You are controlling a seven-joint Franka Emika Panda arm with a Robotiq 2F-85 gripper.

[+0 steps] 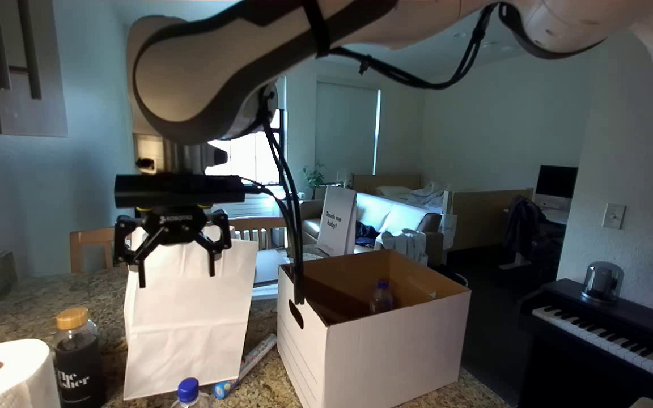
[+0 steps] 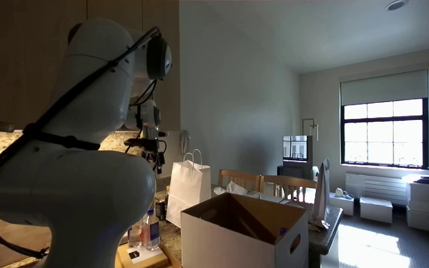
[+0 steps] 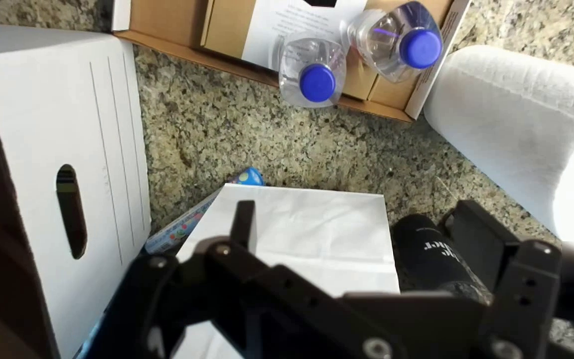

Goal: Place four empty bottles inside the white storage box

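The white storage box (image 1: 394, 357) stands on the counter, open at the top; it also shows in the wrist view (image 3: 107, 134) and in an exterior view (image 2: 225, 242). A blue-capped bottle (image 1: 382, 298) is inside it; its cap (image 2: 283, 231) just shows over the rim. Part of the box's inside is hidden. Two clear bottles, one nearer the white bag (image 3: 315, 72) and one beside it (image 3: 396, 42), stand upright at a shallow cardboard tray. My gripper (image 1: 177, 272) is open and empty, fingers down, above the counter; its fingers show wide apart in the wrist view (image 3: 361, 229).
A white paper bag (image 1: 190, 323) stands behind and below the gripper, beside the box. A dark jar (image 1: 80, 362) and a white paper roll (image 3: 506, 124) stand at one side. A patterned tube (image 1: 255, 357) lies between bag and box. The cardboard tray (image 3: 167, 45) lies on the counter.
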